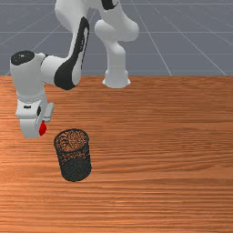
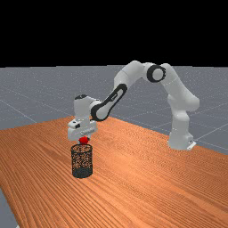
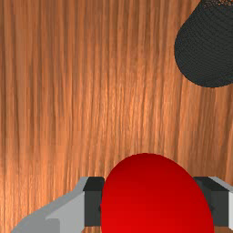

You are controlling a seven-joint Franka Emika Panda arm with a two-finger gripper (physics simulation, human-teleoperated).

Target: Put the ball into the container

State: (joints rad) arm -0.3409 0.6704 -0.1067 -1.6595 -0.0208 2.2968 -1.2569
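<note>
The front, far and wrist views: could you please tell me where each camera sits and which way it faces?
Front view: across the table, facing the arm and its base, with the arm's top cut off.
Far view: farther off, looking across the table at the whole arm.
Wrist view: on the hand, looking down past the gripper, its fingers closed on the ball.
Front and far views share arm, ball, table and container.

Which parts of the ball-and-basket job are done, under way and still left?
Done: the ball looks lifted off the table. In hand: the gripper is shut on it, to the front view's left of the upright basket. Left: bring it over the opening and let go.
</note>
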